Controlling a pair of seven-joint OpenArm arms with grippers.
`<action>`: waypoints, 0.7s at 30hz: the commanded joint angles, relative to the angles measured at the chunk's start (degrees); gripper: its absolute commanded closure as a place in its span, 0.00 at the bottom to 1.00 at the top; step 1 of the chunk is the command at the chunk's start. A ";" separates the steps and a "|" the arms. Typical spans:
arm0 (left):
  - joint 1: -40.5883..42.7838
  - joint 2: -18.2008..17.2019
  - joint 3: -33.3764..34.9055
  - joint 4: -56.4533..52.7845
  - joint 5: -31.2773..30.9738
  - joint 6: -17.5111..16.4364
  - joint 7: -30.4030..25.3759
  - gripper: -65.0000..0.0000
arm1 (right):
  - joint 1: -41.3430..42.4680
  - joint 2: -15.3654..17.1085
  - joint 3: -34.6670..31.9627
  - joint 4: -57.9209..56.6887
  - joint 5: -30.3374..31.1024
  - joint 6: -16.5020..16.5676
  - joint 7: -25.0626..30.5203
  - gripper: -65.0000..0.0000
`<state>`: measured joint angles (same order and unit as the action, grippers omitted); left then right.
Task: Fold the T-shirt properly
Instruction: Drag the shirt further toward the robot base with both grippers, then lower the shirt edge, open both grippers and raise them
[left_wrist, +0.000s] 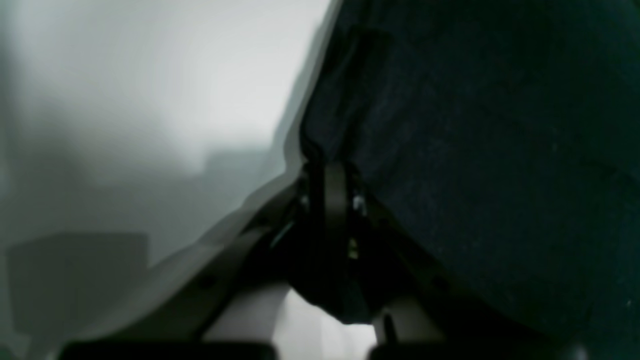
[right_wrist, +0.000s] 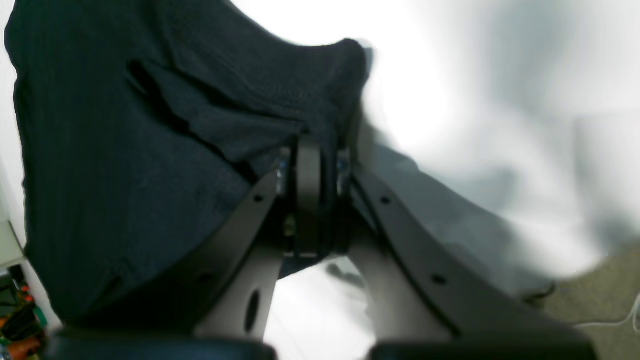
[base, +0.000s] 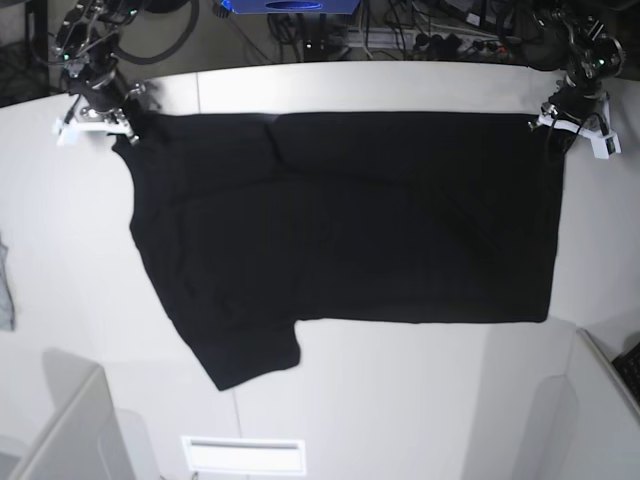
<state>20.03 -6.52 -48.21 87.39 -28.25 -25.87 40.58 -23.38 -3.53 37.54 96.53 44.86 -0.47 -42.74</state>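
Here the white worktop (base: 400, 400) meets cables (base: 400, 35) at its far edge; the black T-shirt (base: 340, 230) hangs spread, far corners pinched by left end effector (base: 560, 118) and right end effector (base: 112, 125)

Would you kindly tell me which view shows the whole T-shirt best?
The base view: the T-shirt hangs spread between both arms, outline complete. The left wrist and right wrist views show only dark cloth bunched at each pincer.

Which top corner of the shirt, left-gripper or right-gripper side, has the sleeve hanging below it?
The corner held by the right gripper: the T-shirt runs down there into a sleeve. Under the left gripper the edge drops straight.
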 joint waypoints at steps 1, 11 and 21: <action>0.94 -0.64 -0.37 1.53 0.34 0.15 -0.01 1.00 | -0.58 0.32 0.22 1.18 -0.07 -0.28 0.15 1.00; 5.15 -0.64 -0.63 3.02 0.34 -0.02 -0.01 1.00 | -6.29 0.76 -0.04 2.68 8.37 -0.37 0.15 1.00; 7.79 -0.55 -0.63 3.11 0.34 -0.11 -0.01 1.00 | -7.88 0.50 0.13 3.82 8.63 -0.37 -3.02 1.00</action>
<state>27.11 -6.55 -48.45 89.86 -28.73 -25.93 39.62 -30.98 -3.31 37.30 99.33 52.69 -1.04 -45.39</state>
